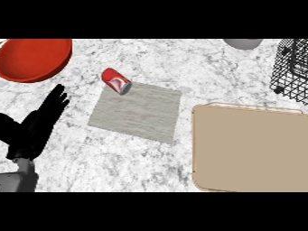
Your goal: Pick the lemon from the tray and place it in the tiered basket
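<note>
— Well, which way does the lemon lie from the fingers?

— I cannot tell; no lemon shows anywhere in the head view. The tan tray (256, 149) sits at the right of the counter (116, 162), and its whole visible surface is plain.

— And the hands?

— Only the left hand (33, 124) shows, at the left edge, fingers straight and slightly spread, pointing up the counter, thumb out to the side, holding nothing. It looks to be resting. The right hand is not in view.

— So which arm suits the job?

— The right, I would judge. The tray and the black wire tiered basket (303, 72) are both on the right side (the basket just beyond the tray's far right corner), well apart from the left hand. Between the left hand and the tray lies a grey placemat (139, 113), with a red soda can (116, 80) on its side at the mat's far left corner.

— Anything else about?

— A red bowl (33, 58) at the far left, beyond the left hand's fingertips, and a grey vessel (243, 43) cut off at the top.

— The next move, then?

— It turns on finding the lemon first; its long axis cannot be read from here.
</note>
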`<state>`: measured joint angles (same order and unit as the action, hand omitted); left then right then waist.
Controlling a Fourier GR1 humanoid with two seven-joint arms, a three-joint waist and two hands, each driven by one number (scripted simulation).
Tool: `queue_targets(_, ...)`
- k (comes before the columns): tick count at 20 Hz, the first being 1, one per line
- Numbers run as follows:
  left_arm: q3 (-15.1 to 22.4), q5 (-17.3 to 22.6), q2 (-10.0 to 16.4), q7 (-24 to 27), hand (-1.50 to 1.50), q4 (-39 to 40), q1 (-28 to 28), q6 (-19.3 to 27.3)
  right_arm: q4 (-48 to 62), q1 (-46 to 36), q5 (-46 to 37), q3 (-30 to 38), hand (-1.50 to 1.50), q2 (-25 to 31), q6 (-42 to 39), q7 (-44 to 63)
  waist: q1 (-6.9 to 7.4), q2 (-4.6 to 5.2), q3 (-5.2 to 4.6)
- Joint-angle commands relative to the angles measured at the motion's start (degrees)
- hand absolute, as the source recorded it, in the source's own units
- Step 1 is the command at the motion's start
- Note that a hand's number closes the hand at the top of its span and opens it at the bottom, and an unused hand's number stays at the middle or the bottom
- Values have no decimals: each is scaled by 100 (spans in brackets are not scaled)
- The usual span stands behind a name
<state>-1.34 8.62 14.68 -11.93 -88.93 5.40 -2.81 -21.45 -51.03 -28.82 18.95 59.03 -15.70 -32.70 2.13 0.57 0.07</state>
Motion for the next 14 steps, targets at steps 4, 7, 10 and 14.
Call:
queue_targets(4,36,-102,-117,-71,0,-88,25,76,390,-369,-330,-215,150,-578,499,323,6,12,3)
queue_targets(7,-62,-53,-59,-123,0,-38,66,15,540,-321,-407,-199,150,-497,622,76,0,18,5)
queue_targets(10,175,-208,-207,128,0,-280,-381,-9,642,-290,-471,-169,150,-450,878,-7,54,24,8)
queue_targets(14,14,-148,-195,395,0,256,-20,-121,660,-305,-573,-194,150,-757,1398,36,23,39,6)
